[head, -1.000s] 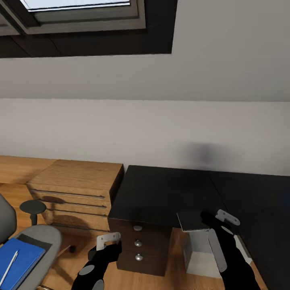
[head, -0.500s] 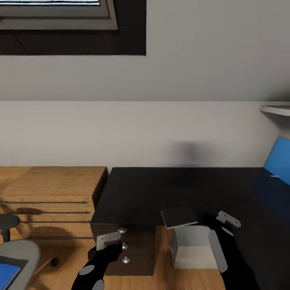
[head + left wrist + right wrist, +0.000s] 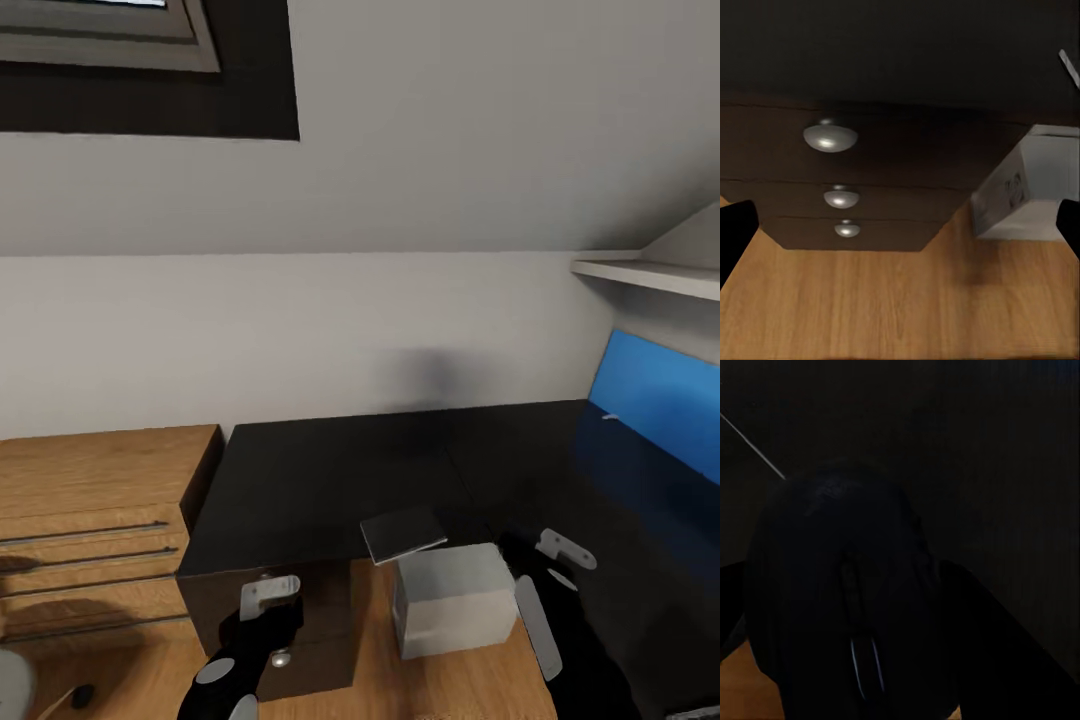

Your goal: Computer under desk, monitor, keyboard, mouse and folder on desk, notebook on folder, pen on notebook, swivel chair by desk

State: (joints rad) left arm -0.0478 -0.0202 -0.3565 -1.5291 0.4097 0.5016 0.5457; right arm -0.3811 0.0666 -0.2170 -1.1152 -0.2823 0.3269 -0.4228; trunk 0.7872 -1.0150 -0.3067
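My right gripper (image 3: 545,555) hovers over the front part of the black desk (image 3: 330,480), shut on the black mouse (image 3: 840,600), which sits between its dark fingers (image 3: 997,645). My left gripper (image 3: 268,592) hangs open in front of the desk's drawers (image 3: 870,150), its fingertips (image 3: 731,232) wide apart with nothing between them. The grey-white computer (image 3: 455,600) stands on the wooden floor under the desk's front edge, beside the drawers, and shows as computer (image 3: 1027,195) in the left wrist view. A thin flat grey rectangle, apparently the notebook (image 3: 403,535), lies on the desk's front edge above the computer.
The desk's blue back panel (image 3: 655,395) stands at the right, under a white wall shelf (image 3: 650,275). A light wooden cabinet (image 3: 90,520) adjoins the desk on the left. A grey sliver of the swivel chair (image 3: 10,690) shows at the lower left. A dark-framed skylight (image 3: 100,40) is overhead.
The head view has swung to the right: the swivel chair with the blue folder has slid out at the left, and the blue panel and shelf have come in. Both arms keep their pose.
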